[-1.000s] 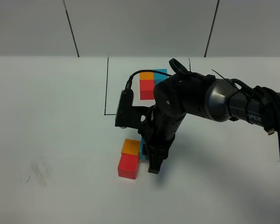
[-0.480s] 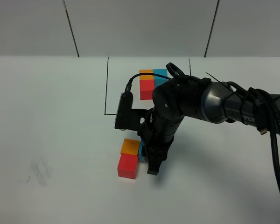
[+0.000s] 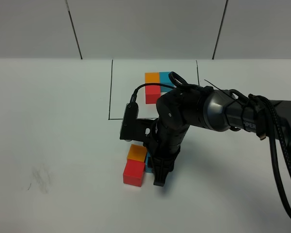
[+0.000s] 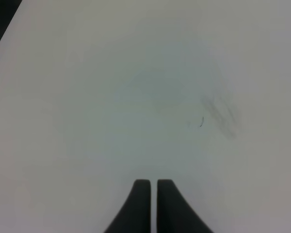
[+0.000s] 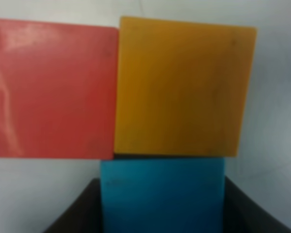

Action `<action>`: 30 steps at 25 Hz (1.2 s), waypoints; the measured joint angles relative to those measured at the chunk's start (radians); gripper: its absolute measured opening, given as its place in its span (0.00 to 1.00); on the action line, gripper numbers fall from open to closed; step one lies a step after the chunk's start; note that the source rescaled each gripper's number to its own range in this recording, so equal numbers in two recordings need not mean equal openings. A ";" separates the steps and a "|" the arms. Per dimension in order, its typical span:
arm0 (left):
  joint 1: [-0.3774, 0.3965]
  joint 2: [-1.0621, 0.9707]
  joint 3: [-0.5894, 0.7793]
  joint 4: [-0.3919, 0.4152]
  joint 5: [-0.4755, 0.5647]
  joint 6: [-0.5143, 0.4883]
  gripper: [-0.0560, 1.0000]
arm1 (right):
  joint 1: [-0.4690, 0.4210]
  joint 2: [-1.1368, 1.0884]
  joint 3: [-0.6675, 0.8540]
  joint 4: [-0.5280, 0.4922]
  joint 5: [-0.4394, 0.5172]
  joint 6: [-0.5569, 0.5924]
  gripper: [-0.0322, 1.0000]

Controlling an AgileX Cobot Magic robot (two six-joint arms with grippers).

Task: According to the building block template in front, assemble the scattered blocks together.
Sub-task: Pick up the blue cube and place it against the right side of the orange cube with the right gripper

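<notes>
The right claw is pointed straight down at the white worktop, and its dark jaws are clamped on the sides of a small matte blue cube. That cube is pressed against a small matte orange cube, which is set flush beside a small matte red cube. From the high camera, the blue cube is almost wholly hidden by the bulky black right arm, which is bent steeply over the group. Farther back, an L-shaped trio of orange, blue and red cubes is framed by a thin black drawn rectangle. The left claw is held with its jaws together over bare, faintly smudged worktop.
</notes>
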 joint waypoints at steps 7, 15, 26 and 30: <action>0.000 0.000 0.000 0.000 0.000 0.000 0.06 | 0.000 0.000 0.000 0.000 -0.001 0.000 0.50; 0.000 0.000 0.000 0.000 0.000 0.000 0.06 | 0.000 0.000 0.000 0.000 -0.001 0.005 0.50; 0.000 0.000 0.000 0.000 0.000 0.000 0.06 | 0.000 0.000 0.000 -0.001 -0.002 0.018 0.50; 0.000 0.000 0.000 0.000 0.000 0.000 0.06 | 0.000 0.000 0.000 -0.001 -0.002 0.018 0.50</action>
